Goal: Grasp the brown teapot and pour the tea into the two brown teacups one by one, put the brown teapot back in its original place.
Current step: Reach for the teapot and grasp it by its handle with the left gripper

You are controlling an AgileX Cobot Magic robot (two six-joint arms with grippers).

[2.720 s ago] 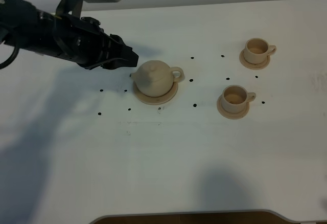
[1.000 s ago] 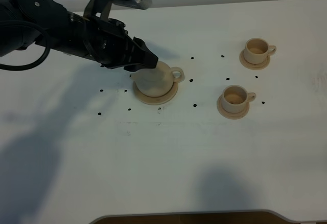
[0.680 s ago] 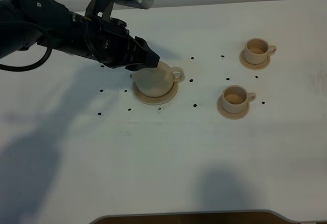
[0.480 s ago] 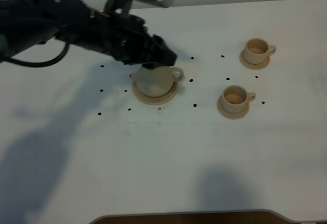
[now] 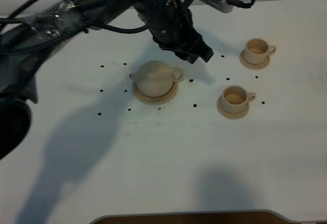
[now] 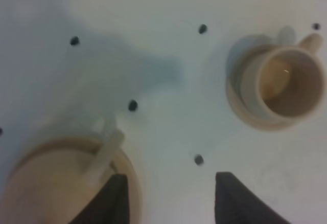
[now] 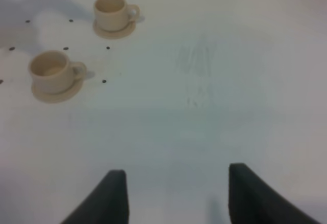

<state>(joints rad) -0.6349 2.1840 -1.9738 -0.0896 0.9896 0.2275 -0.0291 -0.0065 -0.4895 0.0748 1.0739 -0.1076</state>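
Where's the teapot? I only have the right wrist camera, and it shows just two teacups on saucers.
Observer: The brown teapot sits on its saucer, to the left of the teacups in the high view.
Operator: Is the left gripper holding it?
Observer: No. The left gripper hovers open just past the teapot's handle, apart from it.
Operator: Which way does the handle point?
Observer: Toward the teacups, with the spout on the opposite side.

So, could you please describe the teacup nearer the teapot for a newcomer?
On the white table, find the big teapot left of centre. Two small cups stand to its right; this cup is the one closer to the teapot and the front edge, the other cup sitting farther back.
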